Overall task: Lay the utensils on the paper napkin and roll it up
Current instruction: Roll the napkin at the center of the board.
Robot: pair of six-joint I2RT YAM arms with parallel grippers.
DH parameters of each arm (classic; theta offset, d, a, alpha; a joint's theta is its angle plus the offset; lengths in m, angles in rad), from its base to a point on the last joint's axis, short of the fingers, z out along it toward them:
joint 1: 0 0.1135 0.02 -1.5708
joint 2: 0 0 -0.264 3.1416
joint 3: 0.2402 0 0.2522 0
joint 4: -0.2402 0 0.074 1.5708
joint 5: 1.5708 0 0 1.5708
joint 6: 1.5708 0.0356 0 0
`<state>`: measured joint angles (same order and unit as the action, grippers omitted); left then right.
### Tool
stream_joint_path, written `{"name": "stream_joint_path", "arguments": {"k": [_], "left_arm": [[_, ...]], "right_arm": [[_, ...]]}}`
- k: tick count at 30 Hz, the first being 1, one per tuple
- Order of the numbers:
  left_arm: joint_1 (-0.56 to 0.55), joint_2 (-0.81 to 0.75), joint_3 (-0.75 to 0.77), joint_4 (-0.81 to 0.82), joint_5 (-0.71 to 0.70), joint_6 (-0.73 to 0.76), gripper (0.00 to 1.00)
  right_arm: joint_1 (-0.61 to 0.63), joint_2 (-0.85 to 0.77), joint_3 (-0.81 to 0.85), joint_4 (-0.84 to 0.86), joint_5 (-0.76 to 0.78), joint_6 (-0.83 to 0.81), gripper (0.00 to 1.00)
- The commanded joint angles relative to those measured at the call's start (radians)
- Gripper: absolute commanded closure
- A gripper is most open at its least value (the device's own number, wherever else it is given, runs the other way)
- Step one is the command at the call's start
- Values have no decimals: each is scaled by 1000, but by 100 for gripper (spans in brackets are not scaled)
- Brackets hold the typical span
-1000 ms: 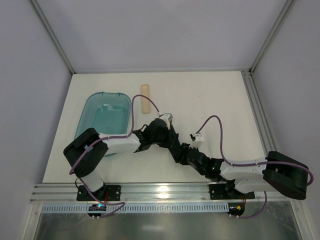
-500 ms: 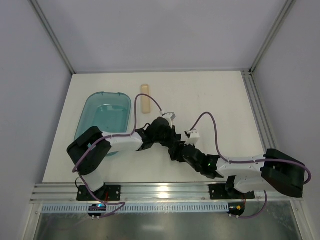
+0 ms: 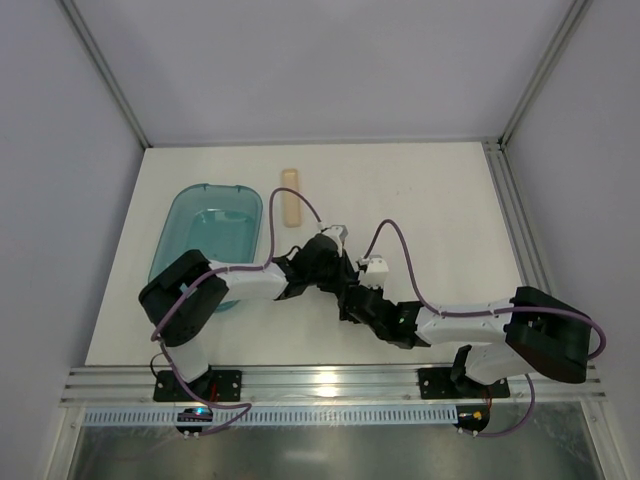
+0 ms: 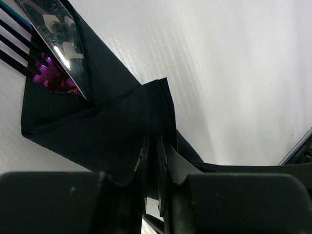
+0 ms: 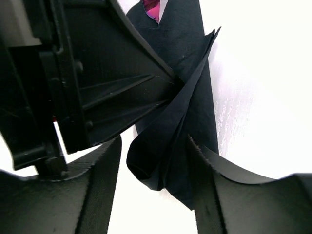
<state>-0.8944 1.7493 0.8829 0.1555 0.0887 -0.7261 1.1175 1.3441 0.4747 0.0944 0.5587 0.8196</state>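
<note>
The dark navy paper napkin (image 4: 107, 122) lies folded over the utensils at the table's middle. In the left wrist view a shiny blade (image 4: 66, 36) and fork tines (image 4: 17, 53) stick out of its far end. My left gripper (image 4: 152, 142) is shut on a raised fold of the napkin. My right gripper (image 5: 155, 146) is open, its fingers either side of the napkin's rolled end (image 5: 161, 151). In the top view both grippers, left (image 3: 343, 283) and right (image 3: 356, 303), meet tip to tip and hide most of the napkin.
A translucent teal tub (image 3: 208, 240) stands at the left. A beige stick-like piece (image 3: 290, 197) lies behind the grippers. A metal rail (image 3: 330, 385) runs along the near edge, and frame posts stand at the back corners.
My right arm has reached further left and forward, bringing its gripper up to the left gripper and the napkin. The left gripper has stayed almost in place.
</note>
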Motion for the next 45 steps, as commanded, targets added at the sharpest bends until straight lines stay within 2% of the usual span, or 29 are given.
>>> {"name": "stream_joint_path", "arguments": {"k": [1, 6, 12, 22, 24, 27, 29, 37, 45], "left_arm": [[-21, -8, 51, 35, 34, -3, 85], [-20, -2, 56, 27, 31, 1, 85], [-20, -2, 60, 13, 23, 7, 85], [-20, -1, 74, -5, 11, 19, 85], [-20, 4, 76, -8, 13, 19, 85], [-21, 12, 82, -11, 13, 17, 85], [-21, 18, 87, -13, 16, 17, 85], [-21, 49, 114, -27, 22, 17, 85], [-20, 65, 123, -30, 22, 21, 85]], "right_arm": [[16, 0, 45, -45, 70, 15, 45], [22, -22, 44, -71, 81, 27, 58], [24, -31, 36, -114, 79, 62, 66], [22, -46, 33, -183, 101, 105, 69], [22, -45, 36, -183, 98, 101, 64], [22, -56, 30, -141, 75, 67, 49], [24, -51, 36, -124, 70, 40, 45], [42, 41, 87, -124, 72, -14, 38], [74, 21, 94, -108, 113, -45, 38]]}}
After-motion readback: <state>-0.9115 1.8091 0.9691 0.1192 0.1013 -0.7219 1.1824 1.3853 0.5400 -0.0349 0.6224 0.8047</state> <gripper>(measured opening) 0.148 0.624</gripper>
